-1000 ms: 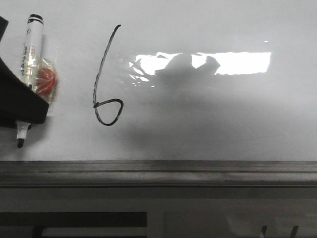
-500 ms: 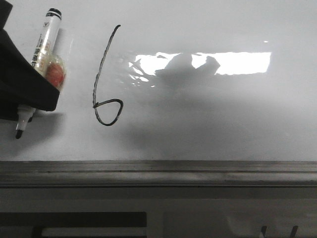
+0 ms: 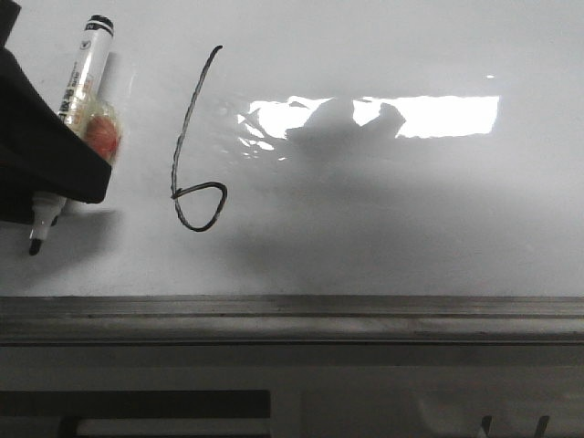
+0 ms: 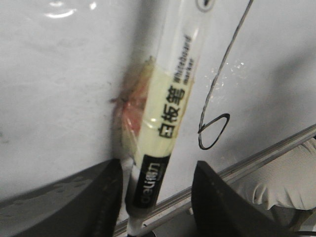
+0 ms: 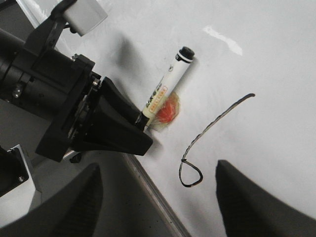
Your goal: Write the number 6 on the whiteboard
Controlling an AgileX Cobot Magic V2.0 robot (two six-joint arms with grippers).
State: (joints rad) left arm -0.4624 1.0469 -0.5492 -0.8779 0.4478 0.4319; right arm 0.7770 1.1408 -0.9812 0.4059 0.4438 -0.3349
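The number 6 (image 3: pixel 189 114) is drawn in thin black line on the whiteboard (image 3: pixel 411 210), left of the middle. It also shows in the left wrist view (image 4: pixel 213 84) and the right wrist view (image 5: pixel 212 123). A white marker (image 3: pixel 87 64) with yellowed tape and a red patch lies tilted against the board, left of the 6. My left gripper (image 3: pixel 55 196) is at the marker's tip end. In the left wrist view its jaws (image 4: pixel 157 197) are apart: the marker (image 4: pixel 173 94) rests by one finger, with a gap to the other. My right gripper (image 5: pixel 158 197) is open and empty near the 6.
A grey metal rail (image 3: pixel 292 315) runs along the board's lower edge. A bright rectangular light reflection (image 3: pixel 438 114) lies right of the 6. My left arm (image 5: pixel 54 94) is beside the marker (image 5: pixel 168 81). Something white and wrinkled (image 4: pixel 281 182) lies below the rail.
The marker has tilted from near upright: its cap end swung up and right and its tip left. Over the last half second nothing has visibly moved.
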